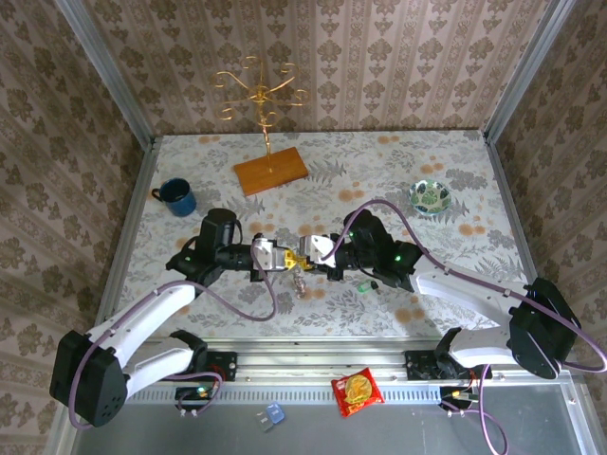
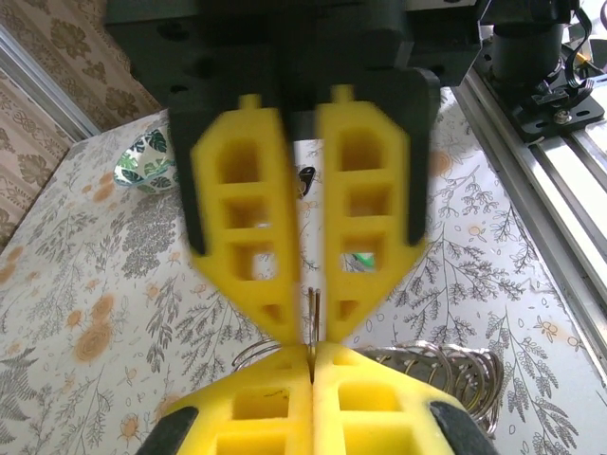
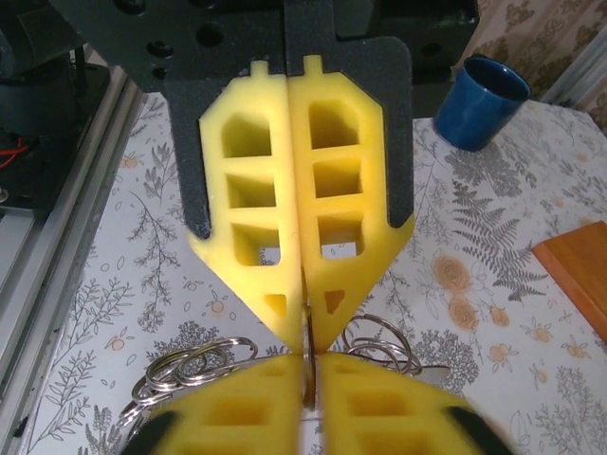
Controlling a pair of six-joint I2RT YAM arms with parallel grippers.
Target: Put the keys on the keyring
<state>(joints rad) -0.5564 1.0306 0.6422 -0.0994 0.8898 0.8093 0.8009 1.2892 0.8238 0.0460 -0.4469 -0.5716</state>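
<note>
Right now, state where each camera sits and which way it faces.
Top external: above and behind the bases, looking down on the table; both arms show, left hand meeting right hand.
Left wrist: on the left arm, facing right toward the bowl; own fingers at the bottom.
Right wrist: on the right arm, facing left toward the blue mug; own fingers at the bottom.
Shared: both wrist views catch the two hands tip to tip on the keyring.
</note>
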